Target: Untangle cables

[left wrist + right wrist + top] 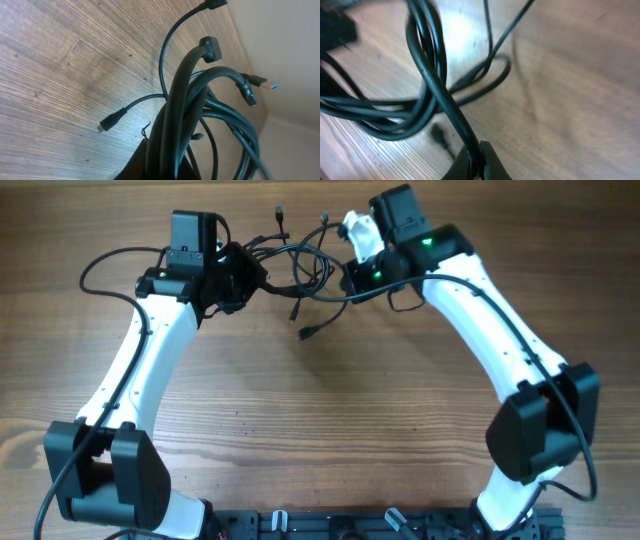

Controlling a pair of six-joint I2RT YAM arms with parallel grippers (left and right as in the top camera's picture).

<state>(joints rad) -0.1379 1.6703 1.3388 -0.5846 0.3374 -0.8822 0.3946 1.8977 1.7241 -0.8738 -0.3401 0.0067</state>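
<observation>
The cables [300, 265] are thin black cords with plug ends, tangled in loops at the table's far middle, stretched between both grippers. My left gripper [250, 280] is shut on a thick bunch of cable strands [180, 130]; plugs fan out beyond it, one with a blue tip [270, 86]. My right gripper [352, 278] is shut on a single cable strand [447, 107], with looped cords [395, 117] lying past it over the wood. A loose plug end [308, 332] hangs toward the table's middle.
A wooden table [320, 440] carries both white arms. A white piece shows on the right gripper. The arm bases [330, 525] stand at the near edge.
</observation>
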